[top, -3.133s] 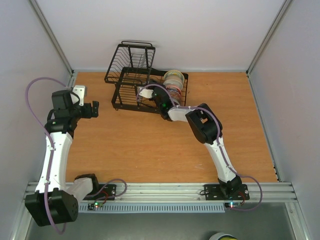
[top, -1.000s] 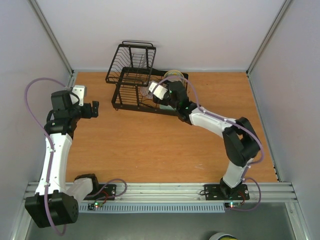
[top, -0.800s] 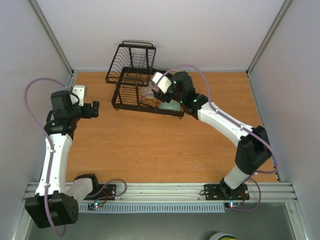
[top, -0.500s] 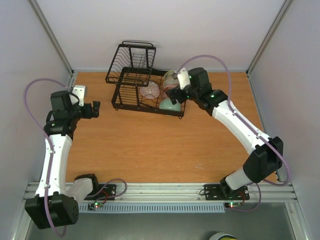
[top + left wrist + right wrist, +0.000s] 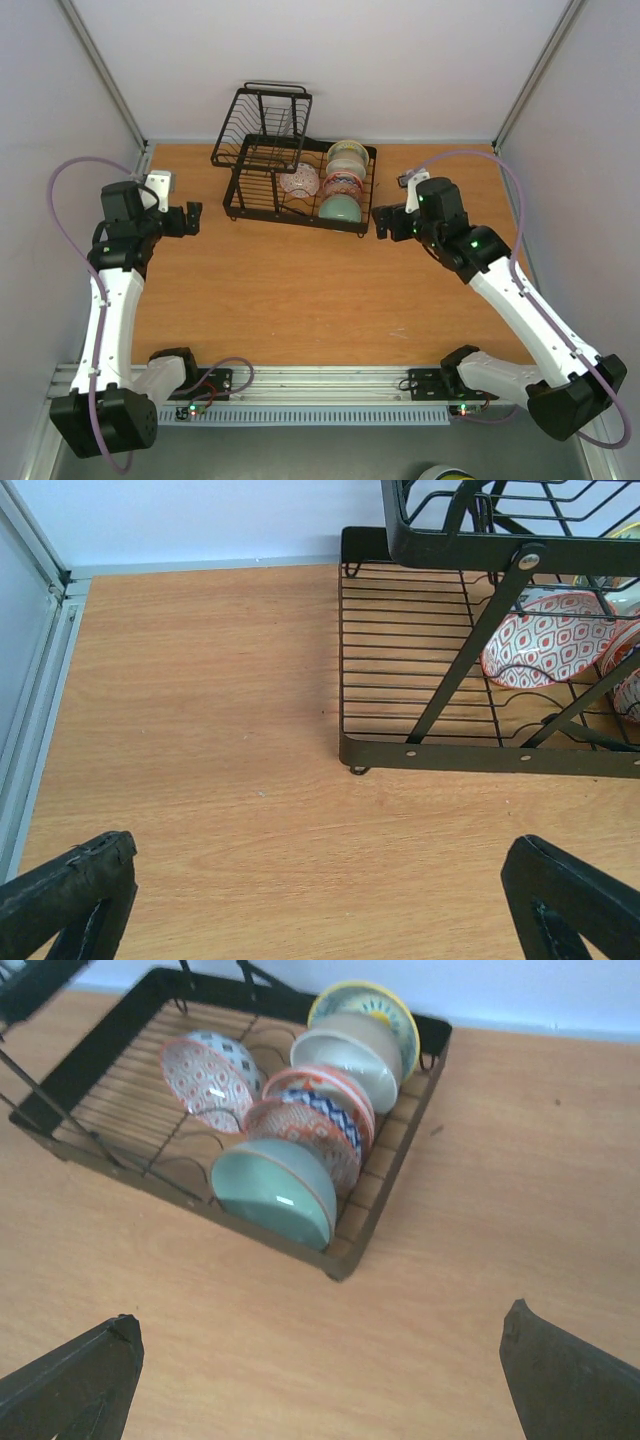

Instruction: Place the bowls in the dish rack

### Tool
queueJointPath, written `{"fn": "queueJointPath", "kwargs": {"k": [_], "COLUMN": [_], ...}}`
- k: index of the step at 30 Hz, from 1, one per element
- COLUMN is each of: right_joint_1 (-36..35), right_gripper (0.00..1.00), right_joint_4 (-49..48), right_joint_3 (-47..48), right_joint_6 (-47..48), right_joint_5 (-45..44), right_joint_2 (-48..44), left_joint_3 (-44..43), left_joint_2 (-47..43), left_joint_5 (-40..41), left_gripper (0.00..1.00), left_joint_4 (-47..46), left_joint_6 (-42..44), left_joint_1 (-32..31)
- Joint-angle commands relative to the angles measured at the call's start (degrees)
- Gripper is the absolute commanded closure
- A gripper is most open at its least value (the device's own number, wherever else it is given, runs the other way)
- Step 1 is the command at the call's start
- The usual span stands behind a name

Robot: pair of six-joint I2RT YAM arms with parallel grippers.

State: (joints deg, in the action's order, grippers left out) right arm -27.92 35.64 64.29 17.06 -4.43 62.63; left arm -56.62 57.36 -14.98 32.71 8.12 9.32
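The black wire dish rack [image 5: 262, 190] stands at the back of the table. Several bowls stand on edge in its lower tray. A mint green bowl [image 5: 275, 1190] is nearest me. Behind it come a red-and-white patterned bowl [image 5: 312, 1118] and a cream bowl with a teal rim and yellow centre [image 5: 368, 1012]. A pink-red patterned bowl [image 5: 210, 1078] leans alone to their left. My right gripper [image 5: 385, 222] hangs open and empty just right of the rack. My left gripper [image 5: 190, 218] is open and empty too, left of the rack.
The rack's raised upper basket [image 5: 265, 125] sits over its left half. In the left wrist view the rack's front bar [image 5: 430, 752] and the pink-red bowl [image 5: 545, 640] lie ahead. Metal frame rails [image 5: 110, 75] and white walls bound the wooden table [image 5: 300, 290].
My right gripper opened, left the pink-red bowl standing in the rack and drew back to the right of the rack. The left arm has not moved.
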Motion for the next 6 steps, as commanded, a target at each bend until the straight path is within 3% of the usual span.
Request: {"fn": "queueJointPath", "kwargs": {"k": [1, 6], "right_joint_1": [-0.07, -0.11], "right_gripper": [0.01, 0.01], "right_joint_4": [5.74, 5.46], "right_joint_3": [-0.51, -3.46], "right_joint_6": [-3.85, -4.79], "right_joint_5": [-2.29, -0.62], "right_joint_2": [-1.33, -4.08], "left_joint_3": [-0.15, -0.32], "left_joint_2": [-0.18, -0.57], "left_joint_5": [-1.34, -2.33], "left_gripper": [0.01, 0.01], "left_joint_4": [-2.27, -1.94], "left_joint_6": [-0.54, -0.78], "left_joint_1": [0.30, 0.30]}}
